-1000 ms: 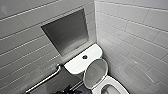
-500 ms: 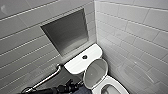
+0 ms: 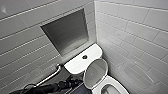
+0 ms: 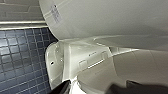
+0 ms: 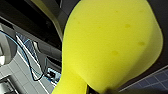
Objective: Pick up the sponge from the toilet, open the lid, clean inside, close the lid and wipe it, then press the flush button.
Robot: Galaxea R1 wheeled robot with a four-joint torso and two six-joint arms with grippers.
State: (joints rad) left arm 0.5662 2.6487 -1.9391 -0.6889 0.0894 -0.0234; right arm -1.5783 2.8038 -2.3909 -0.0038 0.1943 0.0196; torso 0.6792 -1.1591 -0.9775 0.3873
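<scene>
Sponge point(image 5: 112, 45): bright yellow block, sits right up against the right wrist camera, held in the right gripper point(image 5: 97, 90), which is clamped on its lower end. The foam bulges out above the pinch, so it is soft and squashy, and by the look of it light. It probably soaks up water, so it could get heavier and drip once wet. Best grip is across the middle of the block and firm, because foam gives and can slide out of a loose pinch. The present hold looks low on the block, so the free end may flop when pressed on the porcelain.

Toilet point(image 3: 117, 86): white, glossy, hard, likely slippery. Lid point(image 3: 96, 72) is already raised, inner face to the head camera, leaning back toward the tank top point(image 3: 75, 65); contact there is unclear. Flush button point(image 3: 84, 57) sits mid tank, untouched.

Left arm point(image 3: 45, 88) comes in low from the side, under the grab bar point(image 3: 51, 75). Left gripper point(image 3: 72, 81) is just beside the lid's edge; can't tell how wide it is set. Its wrist camera looks down at the toilet, with blue tiled floor point(image 4: 20, 57) behind.
</scene>
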